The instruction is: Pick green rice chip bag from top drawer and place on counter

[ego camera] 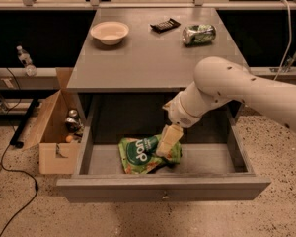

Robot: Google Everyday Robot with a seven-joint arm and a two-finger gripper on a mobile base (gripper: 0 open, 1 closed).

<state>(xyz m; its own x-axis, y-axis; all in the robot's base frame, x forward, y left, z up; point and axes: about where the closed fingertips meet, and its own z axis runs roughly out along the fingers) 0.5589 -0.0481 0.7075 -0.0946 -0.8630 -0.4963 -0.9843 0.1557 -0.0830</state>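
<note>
The green rice chip bag [138, 154] lies crumpled on the floor of the open top drawer [163, 187], towards its front, and its right edge sits directly under the hand [168, 141]. The hand points down into the drawer from the pale arm [227, 85], which reaches in from the hand's right. Its tip overlaps the bag, but I cannot tell whether it touches it, or whether the hand is open or already closed on the bag.

I judge the step in hand to be the grasp inside the drawer, since the bag is not lifted. The next move calls for a firm hold on the soft, wrinkly foil. After that comes a lift straight up, clear of the drawer front.

On the desk, well beyond the hand, stand a bowl [109, 32] to its left, a small dark object [165, 24] and a drink can [199, 33] lying on its side. The near part of the desk offers room for the bag. A cardboard box [52, 132] sits on the floor far to the hand's left.
</note>
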